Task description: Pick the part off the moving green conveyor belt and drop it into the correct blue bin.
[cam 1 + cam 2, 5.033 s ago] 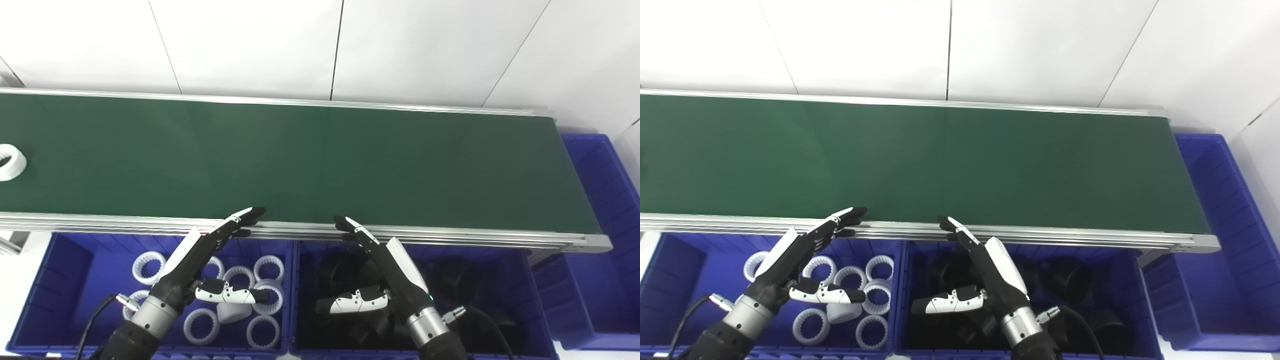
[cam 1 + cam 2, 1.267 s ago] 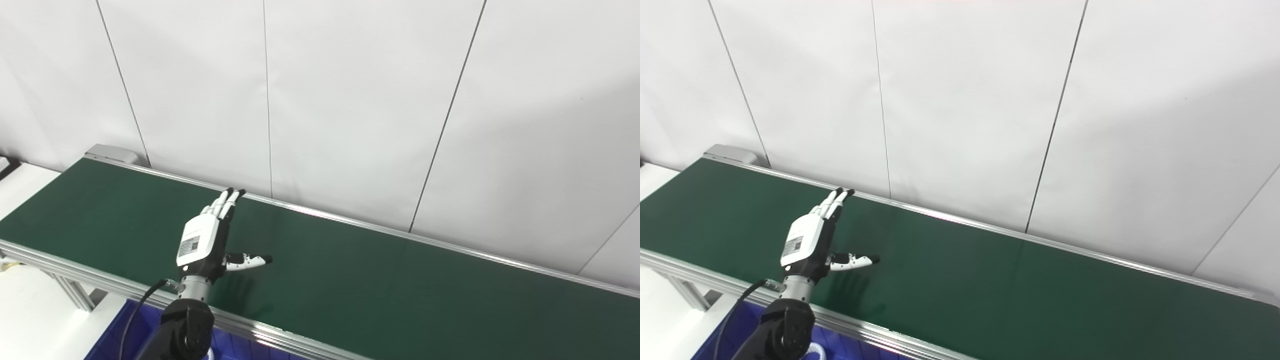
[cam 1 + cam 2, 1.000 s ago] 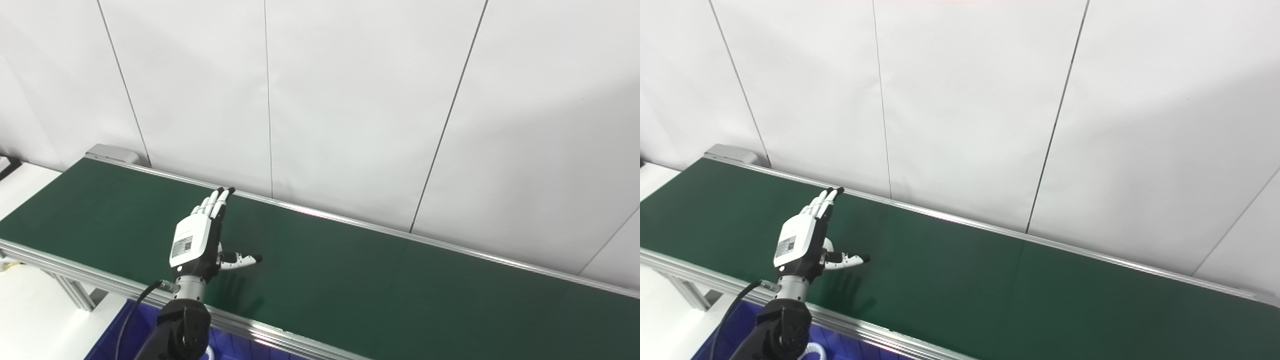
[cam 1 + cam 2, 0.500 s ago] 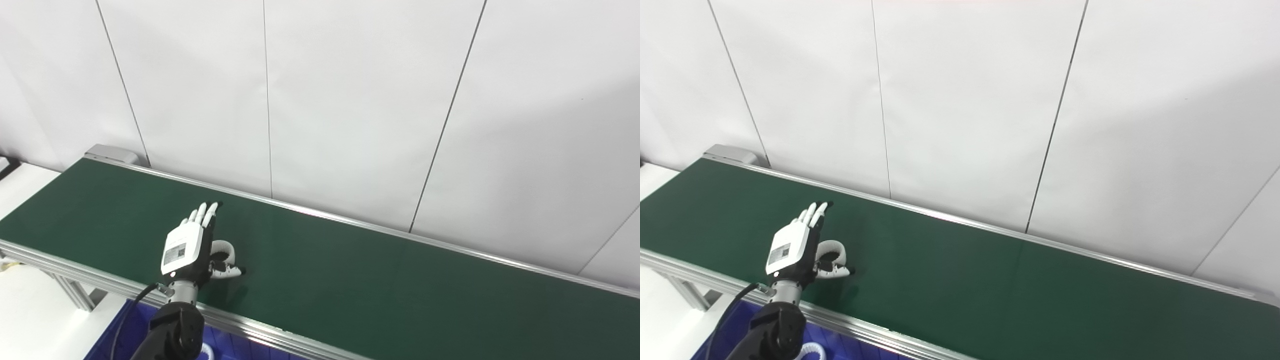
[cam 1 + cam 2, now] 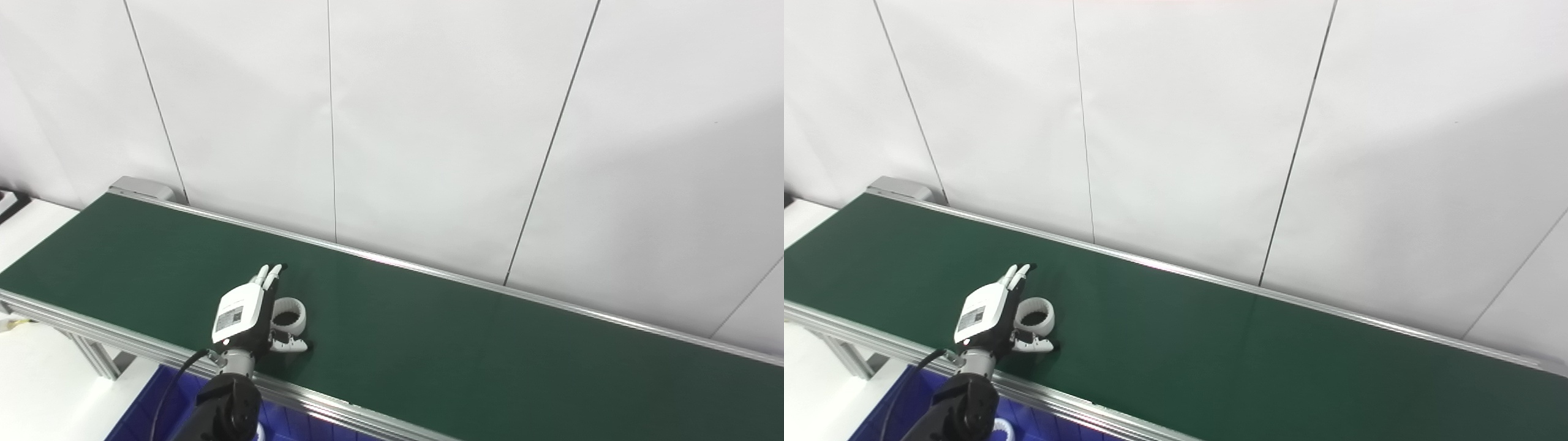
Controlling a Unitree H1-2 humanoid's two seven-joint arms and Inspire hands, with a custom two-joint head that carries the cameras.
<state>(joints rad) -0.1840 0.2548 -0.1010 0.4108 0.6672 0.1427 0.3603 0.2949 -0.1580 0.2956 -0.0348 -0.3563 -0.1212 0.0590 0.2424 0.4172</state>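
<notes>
The small white plastic ring-shaped part (image 5: 288, 317) lies flat on the dark green conveyor belt (image 5: 465, 349), in the lower left of the frame, near the belt's near aluminium rail (image 5: 318, 401). The robot's left hand (image 5: 248, 315) sits against the ring's left side. Its fingers (image 5: 269, 274) are extended and held close together, pointing toward the white panelled wall (image 5: 429, 122); the thumb (image 5: 291, 346) is spread out along the belt just below the ring. The hand brackets the part but does not yet pinch it. Whether the palm touches the ring cannot be told. The right hand is not in view.

Risks, judged from this pose:
- The belt is moving per the task. If the closing is late, the ring may be carried out of the open gap between fingers and thumb.
- The ring is low and smooth-walled. A thumb closing under its edge may flip it or push it away instead of clamping it.
- The straight fingers may close over the top and miss the far wall.

View differences: the left eye view shows only a sliver of the blue plastic bin (image 5: 150, 404) below the rail. The right eye view shows a white toothed ring (image 5: 999, 430) already lying in that bin, at the bottom edge, which suggests that this bin is for white parts.
</notes>
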